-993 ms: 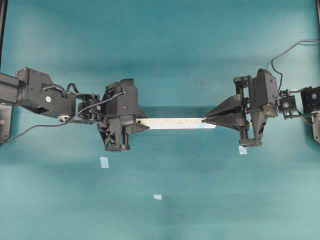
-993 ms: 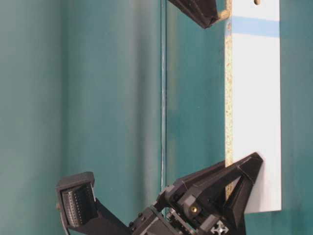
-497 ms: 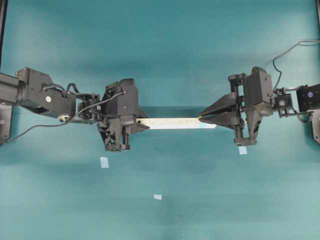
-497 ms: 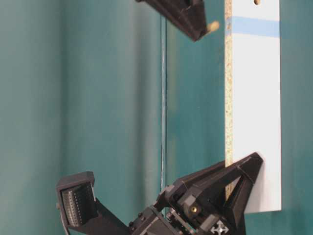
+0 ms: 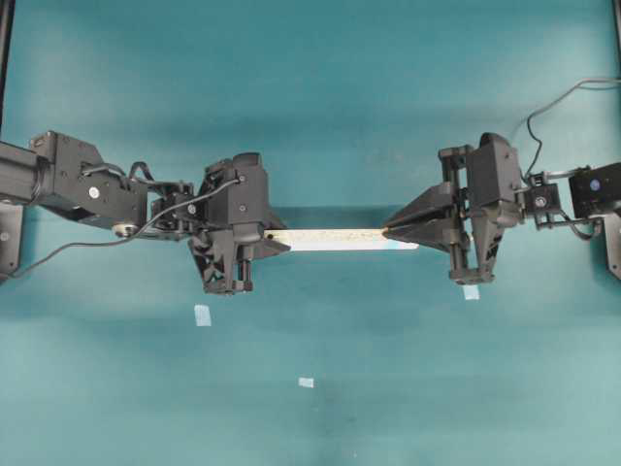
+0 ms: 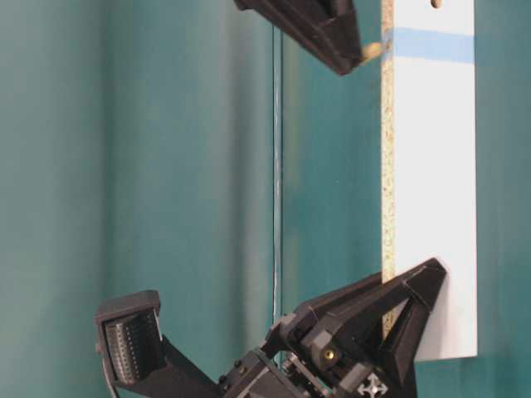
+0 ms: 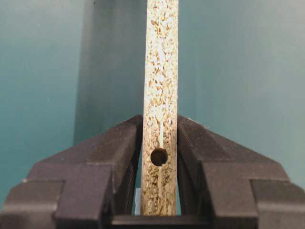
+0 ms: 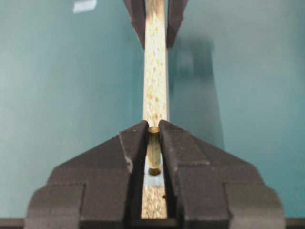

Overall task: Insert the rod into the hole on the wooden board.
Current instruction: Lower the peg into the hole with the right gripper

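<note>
The wooden board [image 5: 340, 238] hangs level above the table, speckled edge up. My left gripper [image 5: 279, 243] is shut on its left end, and in the left wrist view the jaws [image 7: 160, 125] clamp both faces beside a plain dark hole [image 7: 159, 156]. My right gripper [image 5: 386, 231] is shut on the rod [image 8: 153, 143], a short tan dowel standing upright over the board's right end. The rod's lower end sits right above the hole [image 8: 153, 170] bordered by the pale blue patch [image 8: 153, 181]. From table level the rod [image 6: 374, 51] points at the board's edge [image 6: 387, 166] by the blue band, almost touching.
Pale blue tape squares lie on the teal table [image 5: 320, 116]: one [image 5: 202, 315] below the left gripper, one [image 5: 306, 382] toward the front, one [image 5: 471, 291] under the right gripper. A black cable [image 5: 563, 92] loops at the back right.
My right gripper slid left along the board with the rod, pulled off the speckled edge, then came back close to it at the blue band. The left gripper and board stayed still.
</note>
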Motion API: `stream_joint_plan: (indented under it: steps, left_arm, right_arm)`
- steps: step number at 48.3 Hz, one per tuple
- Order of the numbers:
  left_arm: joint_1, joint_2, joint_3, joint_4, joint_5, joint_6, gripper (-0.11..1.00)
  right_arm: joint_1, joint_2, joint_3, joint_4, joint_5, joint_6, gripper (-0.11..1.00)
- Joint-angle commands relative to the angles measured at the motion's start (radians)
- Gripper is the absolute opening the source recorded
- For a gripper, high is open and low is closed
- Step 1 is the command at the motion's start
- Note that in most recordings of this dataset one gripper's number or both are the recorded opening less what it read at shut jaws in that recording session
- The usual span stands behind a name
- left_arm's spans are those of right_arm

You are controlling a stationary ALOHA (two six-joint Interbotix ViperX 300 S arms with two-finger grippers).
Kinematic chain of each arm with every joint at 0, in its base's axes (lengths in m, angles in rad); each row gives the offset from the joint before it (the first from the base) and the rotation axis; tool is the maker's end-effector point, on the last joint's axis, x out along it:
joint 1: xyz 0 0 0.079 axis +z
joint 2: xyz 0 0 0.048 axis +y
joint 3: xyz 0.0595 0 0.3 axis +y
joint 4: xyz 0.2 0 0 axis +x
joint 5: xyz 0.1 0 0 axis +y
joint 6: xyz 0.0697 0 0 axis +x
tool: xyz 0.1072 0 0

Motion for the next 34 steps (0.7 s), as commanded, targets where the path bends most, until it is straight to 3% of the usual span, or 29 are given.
stream_joint_plan:
  steps: [1, 34]
  left_arm:
    - [-0.003, -0.018, -0.011, 0.0, -0.002, -0.008, 0.31]
    - [-0.003, -0.018, -0.011, 0.0, 0.005, -0.008, 0.31]
  right_arm:
    - [-0.003, 0.002, -0.009, -0.003, -0.02, -0.002, 0.12]
    - [-0.003, 0.015, -0.002, -0.002, -0.028, -0.032, 0.12]
